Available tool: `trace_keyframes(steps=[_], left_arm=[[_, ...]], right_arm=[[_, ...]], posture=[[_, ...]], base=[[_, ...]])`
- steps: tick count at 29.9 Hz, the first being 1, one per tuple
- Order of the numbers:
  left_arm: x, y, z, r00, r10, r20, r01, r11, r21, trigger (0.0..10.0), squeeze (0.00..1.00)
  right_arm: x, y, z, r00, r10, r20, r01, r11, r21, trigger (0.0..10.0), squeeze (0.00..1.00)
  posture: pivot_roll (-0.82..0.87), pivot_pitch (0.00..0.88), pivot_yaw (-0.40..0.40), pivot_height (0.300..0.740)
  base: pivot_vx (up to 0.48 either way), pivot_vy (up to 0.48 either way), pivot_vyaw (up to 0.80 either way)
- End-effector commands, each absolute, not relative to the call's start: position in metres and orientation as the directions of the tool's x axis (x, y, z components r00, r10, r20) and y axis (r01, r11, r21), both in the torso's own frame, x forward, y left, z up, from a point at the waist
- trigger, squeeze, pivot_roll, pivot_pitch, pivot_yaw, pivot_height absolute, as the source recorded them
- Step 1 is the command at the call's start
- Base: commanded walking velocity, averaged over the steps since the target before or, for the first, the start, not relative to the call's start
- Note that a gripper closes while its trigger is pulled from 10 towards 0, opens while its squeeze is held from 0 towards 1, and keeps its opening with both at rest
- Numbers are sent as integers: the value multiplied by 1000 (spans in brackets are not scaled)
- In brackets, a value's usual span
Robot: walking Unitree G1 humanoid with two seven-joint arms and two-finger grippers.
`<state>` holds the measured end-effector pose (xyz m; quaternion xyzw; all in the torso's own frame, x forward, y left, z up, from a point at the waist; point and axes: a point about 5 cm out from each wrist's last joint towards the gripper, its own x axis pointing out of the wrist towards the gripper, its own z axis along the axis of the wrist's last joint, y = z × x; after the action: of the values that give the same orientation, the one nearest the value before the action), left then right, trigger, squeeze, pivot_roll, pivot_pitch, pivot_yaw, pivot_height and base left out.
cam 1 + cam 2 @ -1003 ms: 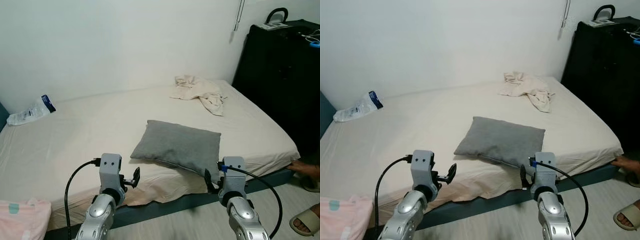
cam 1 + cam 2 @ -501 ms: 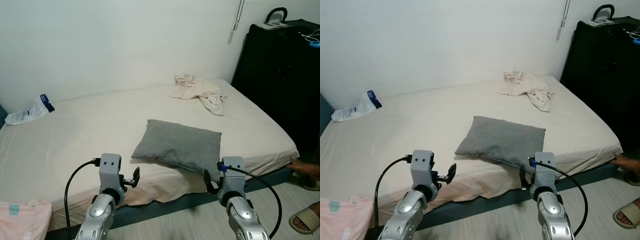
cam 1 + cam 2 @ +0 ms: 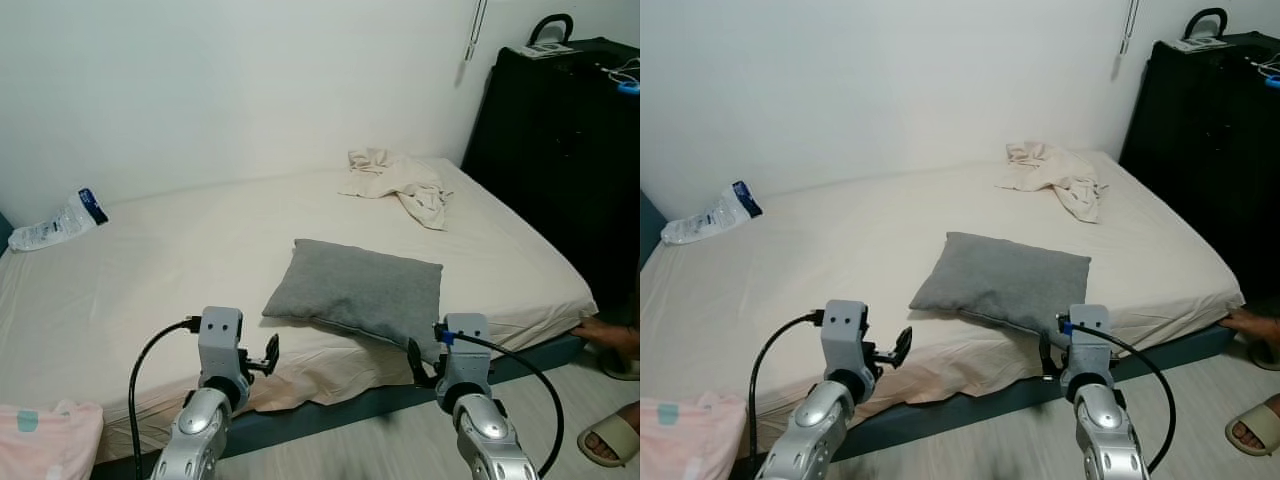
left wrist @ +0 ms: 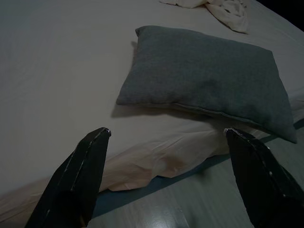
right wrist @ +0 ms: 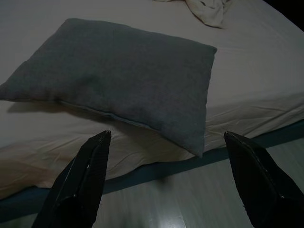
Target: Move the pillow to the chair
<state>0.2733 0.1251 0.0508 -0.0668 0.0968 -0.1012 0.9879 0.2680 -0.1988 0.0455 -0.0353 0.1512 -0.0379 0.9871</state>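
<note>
A grey pillow (image 3: 358, 291) lies flat near the front edge of the bed (image 3: 150, 290), one corner reaching over that edge. My left gripper (image 4: 166, 135) hangs open in front of the bed, short of the pillow's left corner. My right gripper (image 5: 166, 135) is open too, held just before the pillow's overhanging corner (image 5: 197, 142). Neither touches the pillow. In the head views my left gripper (image 3: 268, 355) and my right gripper (image 3: 418, 362) sit low, at the bed's front edge.
A crumpled cream cloth (image 3: 400, 183) lies at the bed's far right. A plastic packet (image 3: 58, 222) rests at its far left. A tall black cabinet (image 3: 565, 150) stands right of the bed. A person's foot in a sandal (image 3: 612, 436) is at the lower right. Pink cloth (image 3: 45, 430) sits lower left.
The view has shifted very slightly; the bed and pillow sit about where they were. Both grippers hold the same pose.
</note>
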Motion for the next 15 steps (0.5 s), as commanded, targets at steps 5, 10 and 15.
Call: trace_keyframes(steps=[5, 10, 15], left_arm=[[270, 131, 45, 956, -210, -207, 186, 974, -129, 10000, 0], [270, 129, 46, 954, -221, -204, 198, 972, -126, 10000, 0], [270, 128, 46, 953, -225, -201, 202, 971, -127, 10000, 0]], right_arm=[[268, -194, 44, 953, -68, -296, 45, 995, -84, 10000, 0], [268, -195, 44, 952, -68, -297, 44, 995, -86, 10000, 0], [268, -194, 45, 953, -66, -296, 42, 995, -86, 10000, 0]], posture=[[-126, 12, 49, 740], [-130, 8, 51, 740], [-131, 10, 50, 740]], base=[[272, 0, 0], [308, 0, 0], [337, 0, 0]])
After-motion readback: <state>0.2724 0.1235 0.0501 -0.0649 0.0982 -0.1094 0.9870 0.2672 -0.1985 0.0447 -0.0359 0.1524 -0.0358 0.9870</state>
